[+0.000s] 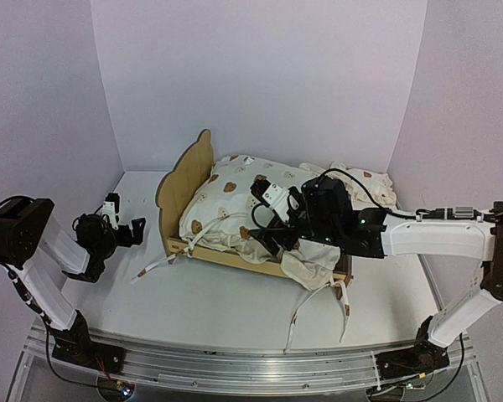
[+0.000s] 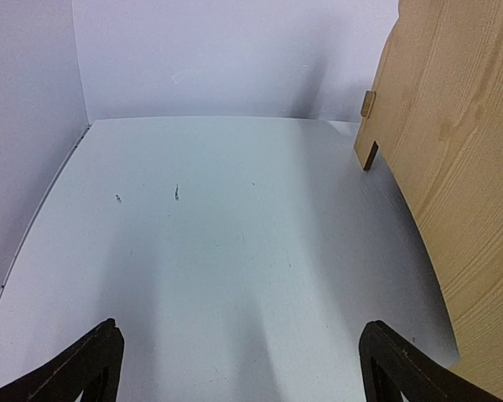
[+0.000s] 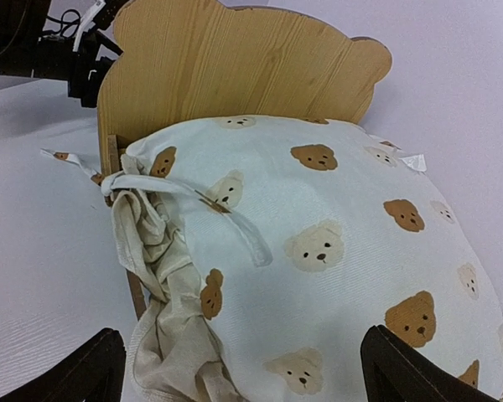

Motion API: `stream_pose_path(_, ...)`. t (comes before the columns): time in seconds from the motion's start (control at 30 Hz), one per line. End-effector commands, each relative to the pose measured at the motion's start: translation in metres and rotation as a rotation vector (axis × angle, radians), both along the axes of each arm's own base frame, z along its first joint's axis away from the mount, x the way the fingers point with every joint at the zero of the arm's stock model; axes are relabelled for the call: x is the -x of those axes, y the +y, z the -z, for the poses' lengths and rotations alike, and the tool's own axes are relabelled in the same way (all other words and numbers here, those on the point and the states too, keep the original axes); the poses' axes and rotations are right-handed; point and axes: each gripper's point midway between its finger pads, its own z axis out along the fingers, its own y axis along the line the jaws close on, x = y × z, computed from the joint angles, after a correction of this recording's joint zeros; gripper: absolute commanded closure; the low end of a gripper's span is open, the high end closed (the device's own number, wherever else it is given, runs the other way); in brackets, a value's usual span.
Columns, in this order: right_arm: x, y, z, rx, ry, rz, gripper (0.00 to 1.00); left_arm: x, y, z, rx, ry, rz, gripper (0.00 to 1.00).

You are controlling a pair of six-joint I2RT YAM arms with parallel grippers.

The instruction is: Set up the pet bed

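Bedding looks like the step now: the light wooden pet bed [image 1: 184, 180] with bear ears sits mid counter [image 1: 218, 310], its cream bear-print cushion [image 1: 235, 197] lumpy and spilling over the near side, so the open right hand [image 1: 272, 228] above it probably needs to tuck it in, while the open left hand [image 1: 126, 223] waits beside the bed.

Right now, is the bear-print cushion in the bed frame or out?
In. The cushion lies in the pet bed, against its headboard; tie strings spill out over the near rail.

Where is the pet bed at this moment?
In the top view, the pet bed stands mid-table, its headboard toward the left hand, with the bear-print cushion on it.
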Motion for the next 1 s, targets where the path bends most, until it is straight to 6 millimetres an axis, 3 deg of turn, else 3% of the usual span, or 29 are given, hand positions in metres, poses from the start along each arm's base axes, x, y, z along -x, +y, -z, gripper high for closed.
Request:
stream_pose_path(0.0,-0.001,-0.005,-0.029,-0.049,-0.029,0.011,0.02,-0.001,0.001,-0.002,0.002,-0.009,-0.008,0.00)
stream_pose_path(0.2,-0.003,-0.009,-0.020,-0.054,0.032,0.049,0.02,-0.001,0.002,-0.002,0.002,-0.010,-0.009,0.00)
stream_pose_path(0.43,0.004,-0.013,-0.029,-0.085,0.054,0.043,0.02,-0.001,0.001,-0.002,0.002,-0.010,-0.008,0.00)
stream_pose_path(0.6,-0.012,-0.018,-0.052,-0.164,0.075,0.103,0.02,-0.001,0.002,-0.002,0.002,-0.010,-0.009,0.00)
stream_pose_path(0.77,-0.032,-0.016,-0.042,-0.169,0.167,0.185,0.02,-0.001,0.001,-0.002,0.002,-0.010,-0.009,0.00)
stream_pose_path(0.87,-0.061,-0.045,-0.045,-0.131,0.150,0.396,0.02,-0.001,0.002,-0.002,0.000,-0.016,-0.010,0.00)
stream_pose_path(0.97,-0.092,-0.105,-0.048,-0.120,0.225,0.698,0.03,-0.001,0.001,-0.005,-0.003,-0.030,-0.005,0.01)
